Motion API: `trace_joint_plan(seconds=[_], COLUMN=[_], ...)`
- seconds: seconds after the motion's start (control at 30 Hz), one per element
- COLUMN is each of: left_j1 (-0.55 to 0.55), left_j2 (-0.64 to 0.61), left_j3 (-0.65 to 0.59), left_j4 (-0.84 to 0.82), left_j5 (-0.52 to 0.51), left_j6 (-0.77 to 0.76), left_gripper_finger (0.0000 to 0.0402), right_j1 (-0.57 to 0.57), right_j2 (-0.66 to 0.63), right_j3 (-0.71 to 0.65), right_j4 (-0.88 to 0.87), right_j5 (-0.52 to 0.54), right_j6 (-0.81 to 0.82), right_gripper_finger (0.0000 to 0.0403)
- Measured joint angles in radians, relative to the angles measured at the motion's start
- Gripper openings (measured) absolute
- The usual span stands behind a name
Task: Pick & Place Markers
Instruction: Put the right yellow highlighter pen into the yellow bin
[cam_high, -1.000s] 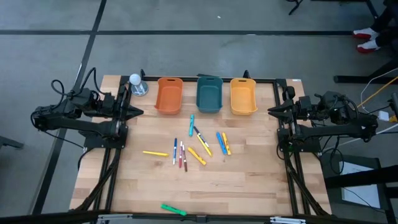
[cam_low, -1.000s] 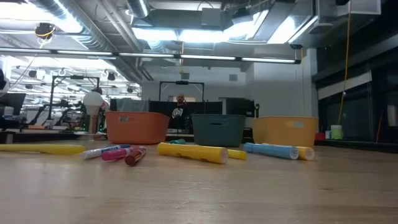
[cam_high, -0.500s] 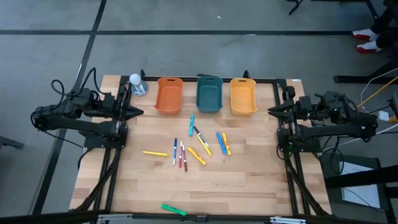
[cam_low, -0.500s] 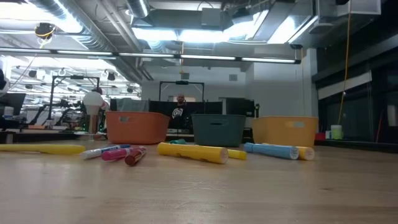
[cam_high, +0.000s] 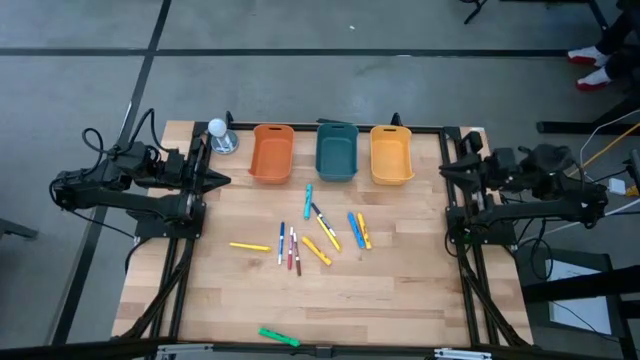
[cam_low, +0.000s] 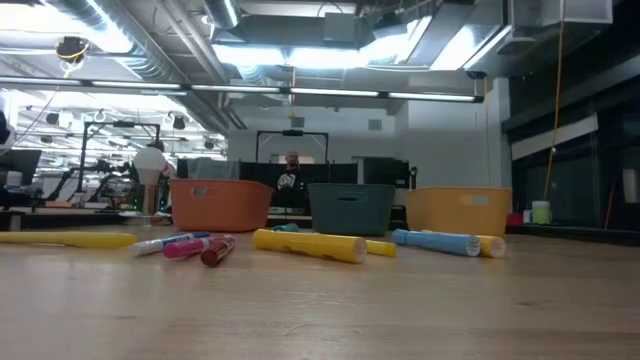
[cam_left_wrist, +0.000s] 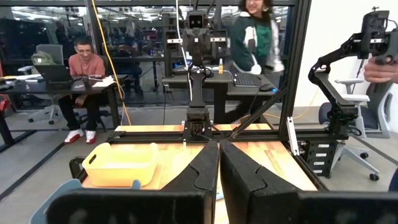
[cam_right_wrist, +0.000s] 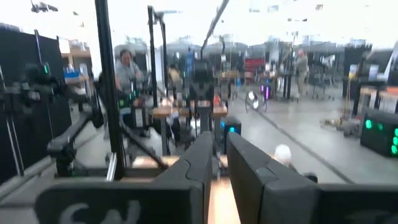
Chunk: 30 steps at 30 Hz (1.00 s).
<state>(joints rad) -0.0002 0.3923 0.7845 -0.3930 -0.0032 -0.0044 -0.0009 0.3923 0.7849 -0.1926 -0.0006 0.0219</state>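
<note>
Both tools hang at the desk (cam_high: 400, 300) edges: left tool (cam_high: 222, 181) with fingers pressed together, right tool (cam_high: 447, 169) slightly parted, holding nothing. Orange bin (cam_high: 271, 153), teal bin (cam_high: 336, 151) and yellow bin (cam_high: 391, 154) line the far side. Markers (cam_high: 305, 235) lie scattered mid-desk.

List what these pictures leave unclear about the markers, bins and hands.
- Bin interiors: in the low view the walls of the orange bin, teal bin and yellow bin hide them.
- Markers: too small in the high view for an exact count or cap details.
- Right hand: blurred in its wrist view; the gap between its fingers is unclear.
</note>
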Motion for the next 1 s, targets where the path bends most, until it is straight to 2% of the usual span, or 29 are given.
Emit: trace_joint_plan(seconds=[0.27, 0.63, 1.0], left_j1=[0.0, 0.0, 0.0], left_j2=[0.0, 0.0, 0.0], left_j3=[0.0, 0.0, 0.0], left_j4=[0.0, 0.0, 0.0], left_j5=[0.0, 0.0, 0.0], left_j6=[0.0, 0.0, 0.0], left_gripper_finger=[0.001, 0.0008, 0.0011], right_j1=[0.0, 0.0, 0.0], right_j2=[0.0, 0.081, 0.153], right_j3=[0.0, 0.0, 0.0], right_j4=[0.211, 0.37, 0.566], right_j5=[0.0, 0.0, 0.072], right_j6=[-0.001, 0.023, 0.03], right_gripper_finger=[0.0051, 0.0051, 0.0051])
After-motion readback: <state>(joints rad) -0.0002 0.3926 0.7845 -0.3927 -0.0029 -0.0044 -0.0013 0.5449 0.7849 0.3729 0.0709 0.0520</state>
